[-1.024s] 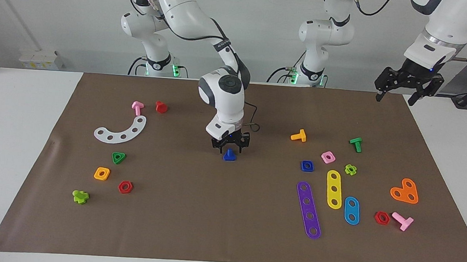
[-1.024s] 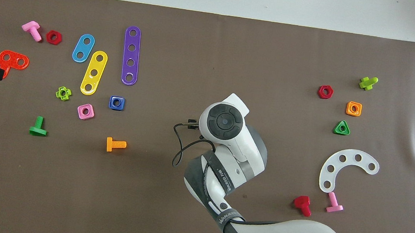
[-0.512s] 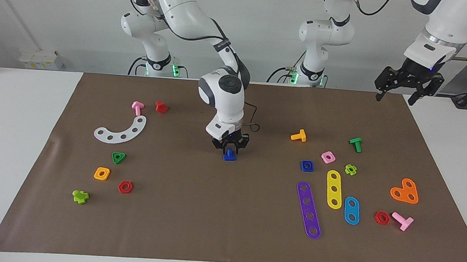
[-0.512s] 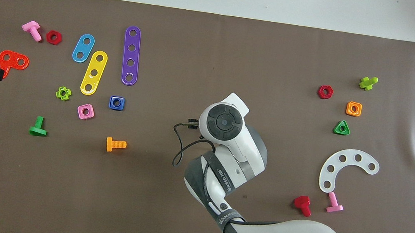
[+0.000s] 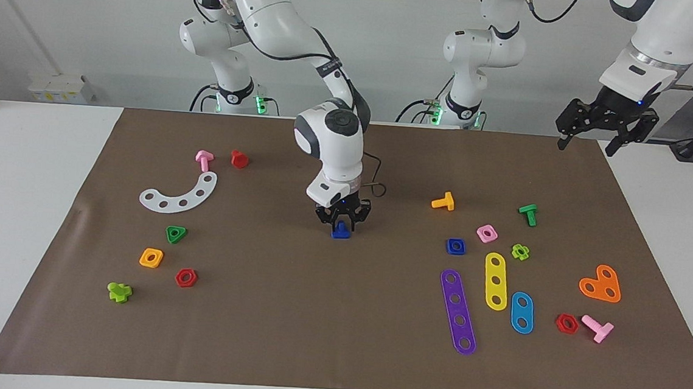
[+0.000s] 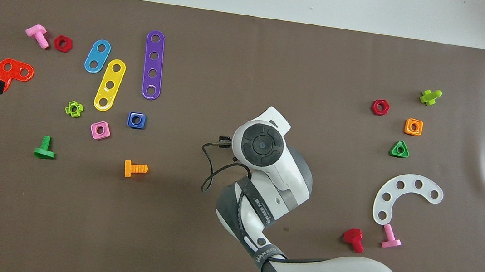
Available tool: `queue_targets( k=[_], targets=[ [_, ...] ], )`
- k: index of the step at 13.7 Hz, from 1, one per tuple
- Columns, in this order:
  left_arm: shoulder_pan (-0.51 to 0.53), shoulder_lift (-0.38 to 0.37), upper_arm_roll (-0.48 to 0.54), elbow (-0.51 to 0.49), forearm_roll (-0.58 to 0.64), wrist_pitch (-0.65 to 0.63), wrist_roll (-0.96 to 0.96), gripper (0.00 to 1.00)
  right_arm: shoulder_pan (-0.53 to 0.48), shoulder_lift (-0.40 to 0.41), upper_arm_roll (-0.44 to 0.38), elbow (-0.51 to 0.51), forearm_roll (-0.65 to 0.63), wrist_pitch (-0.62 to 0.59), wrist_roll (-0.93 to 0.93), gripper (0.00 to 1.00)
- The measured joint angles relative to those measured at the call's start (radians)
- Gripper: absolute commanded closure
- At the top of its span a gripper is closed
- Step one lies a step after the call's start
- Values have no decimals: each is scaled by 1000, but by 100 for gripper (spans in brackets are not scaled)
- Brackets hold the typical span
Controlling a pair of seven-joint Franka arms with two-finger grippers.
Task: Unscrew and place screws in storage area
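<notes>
**Right gripper closed in on the blue screw at mid-mat**

The right gripper (image 5: 341,220) stood low over the middle of the facing frame, its fingers drawn in around the shaft of the dark-blue screw (image 5: 340,233), whose flat head rested on the brown mat (image 5: 336,340). A second before, the same fingers had hung spread just above the screw with all of it showing; by this moment they had narrowed until only the head showed beneath them. The fingers appeared to be closing around the shaft, though the screw had not left the mat. In the overhead frame the arm's wrist covered both gripper and screw.

That change suggested the pickup step was nearly complete, with lifting and carrying yet to come. The storage area (image 5: 234,223) lay in the left part of the facing frame, marked by the white curved strip (image 5: 179,194), the green triangle nut (image 5: 176,234), the orange square nut (image 5: 151,258) and the red hexagon nut (image 5: 186,278). The screw sat well apart from them, so a sideways carry toward that group would be needed.

The left gripper (image 5: 585,140) waited at the upper right of the facing frame, raised over the mat's corner, fingers spread wide and holding nothing. Its position had not altered over the second.
</notes>
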Motion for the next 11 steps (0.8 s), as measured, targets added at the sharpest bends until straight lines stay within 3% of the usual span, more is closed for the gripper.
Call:
queue_targets(
  k=[4,6,7,8,11],
  targets=[
    [0,0,0,0,0,0,0,0,0,0,0,-4,0,0,0,50],
    [0,0,0,0,0,0,0,0,0,0,0,-11,0,0,0,55],
    [0,0,0,0,0,0,0,0,0,0,0,-13,0,0,0,73],
    [0,0,0,0,0,0,0,0,0,0,0,-14,0,0,0,100],
    [0,0,0,0,0,0,0,0,0,-4,-1,-13,-1,1,0,100]
  ],
)
